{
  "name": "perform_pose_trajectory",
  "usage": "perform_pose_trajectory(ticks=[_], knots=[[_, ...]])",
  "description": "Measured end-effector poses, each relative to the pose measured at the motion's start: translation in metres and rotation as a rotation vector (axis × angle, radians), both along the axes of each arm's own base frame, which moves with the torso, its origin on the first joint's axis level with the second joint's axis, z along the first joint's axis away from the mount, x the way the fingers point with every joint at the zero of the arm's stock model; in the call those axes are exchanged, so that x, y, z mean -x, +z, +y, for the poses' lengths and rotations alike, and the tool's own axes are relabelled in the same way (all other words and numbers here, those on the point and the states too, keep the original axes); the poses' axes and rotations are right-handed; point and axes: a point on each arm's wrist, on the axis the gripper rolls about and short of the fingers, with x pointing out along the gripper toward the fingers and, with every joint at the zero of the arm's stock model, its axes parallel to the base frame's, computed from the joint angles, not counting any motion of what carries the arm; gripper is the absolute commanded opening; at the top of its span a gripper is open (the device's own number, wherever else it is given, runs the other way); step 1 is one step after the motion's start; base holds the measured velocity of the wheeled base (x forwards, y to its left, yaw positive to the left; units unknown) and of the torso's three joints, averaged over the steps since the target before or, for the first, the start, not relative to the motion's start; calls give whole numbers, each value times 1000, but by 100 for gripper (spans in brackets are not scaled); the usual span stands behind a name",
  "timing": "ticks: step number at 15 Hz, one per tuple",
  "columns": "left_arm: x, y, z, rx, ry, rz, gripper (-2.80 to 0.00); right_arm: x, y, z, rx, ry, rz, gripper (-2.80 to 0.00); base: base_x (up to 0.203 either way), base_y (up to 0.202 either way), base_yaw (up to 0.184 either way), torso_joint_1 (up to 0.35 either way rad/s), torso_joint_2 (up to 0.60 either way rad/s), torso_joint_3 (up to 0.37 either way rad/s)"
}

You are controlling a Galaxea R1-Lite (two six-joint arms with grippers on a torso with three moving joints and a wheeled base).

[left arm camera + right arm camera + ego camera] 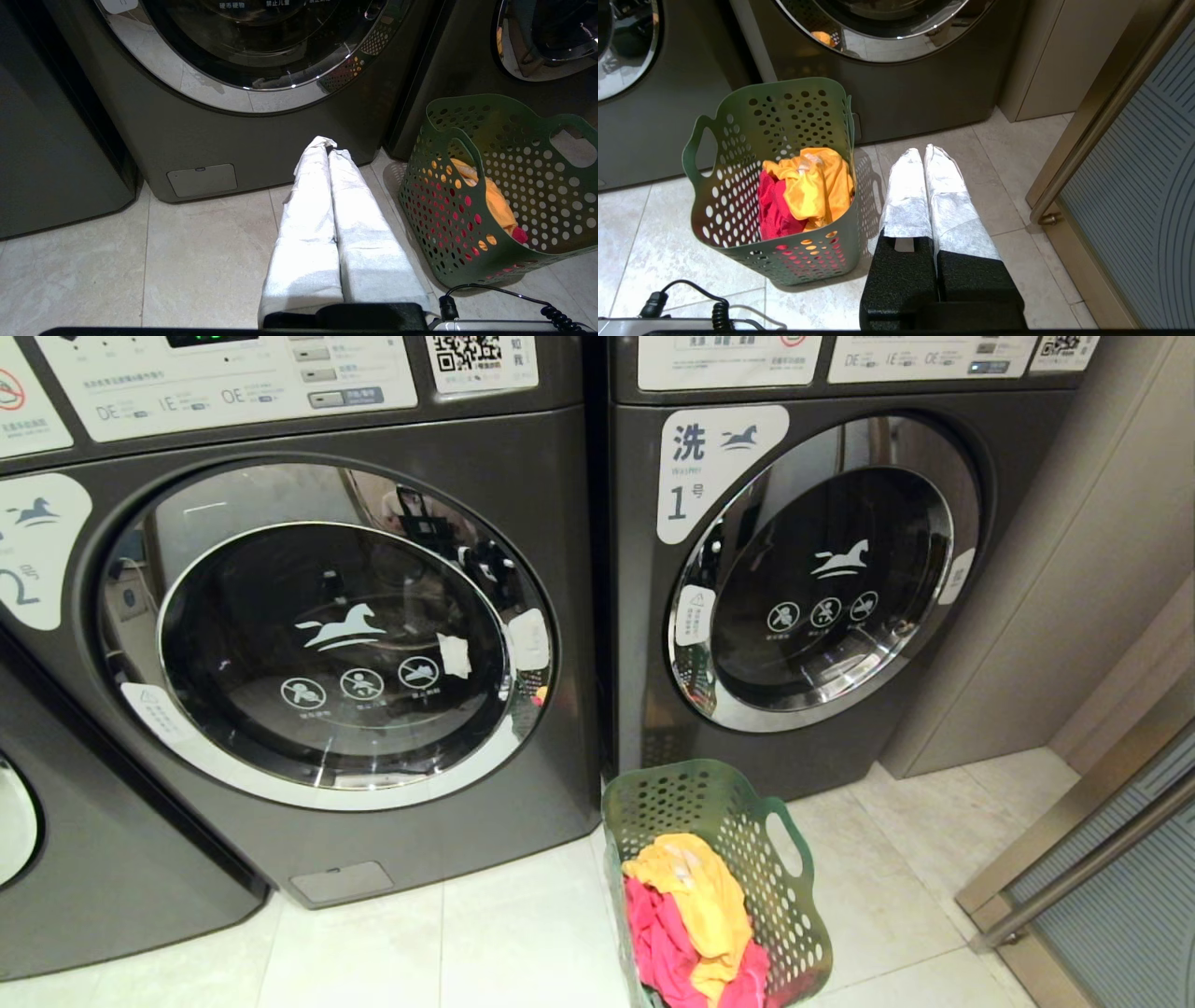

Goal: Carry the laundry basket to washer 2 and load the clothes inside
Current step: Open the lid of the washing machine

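Basket down at the machines, loading not begun.
Both claws, left claw (pixel 331 149) and right claw (pixel 923 156), hang clenched and empty over the floor; the laundry basket (pixel 747 807) holds the clothes (pixel 695 924) between the washers; washer 2 (pixel 317 625) door closed.

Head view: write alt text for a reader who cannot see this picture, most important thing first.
A green laundry basket holding a yellow garment and a pink-red garment stands on the pale tiled floor before two dark grey front-loading machines. Washer 2 is on the left, washer 1 on the right; both round doors are closed. Neither arm is in view.
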Motion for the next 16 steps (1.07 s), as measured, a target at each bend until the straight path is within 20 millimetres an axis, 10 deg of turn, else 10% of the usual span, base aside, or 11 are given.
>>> perform_pose_trajectory(ticks=[16], knots=[[0, 0, 0, 0, 0, -1, -280, 0, 0, 0, -7, -2, 0, -280, 0, 0, 0, 1, 1, 77]])
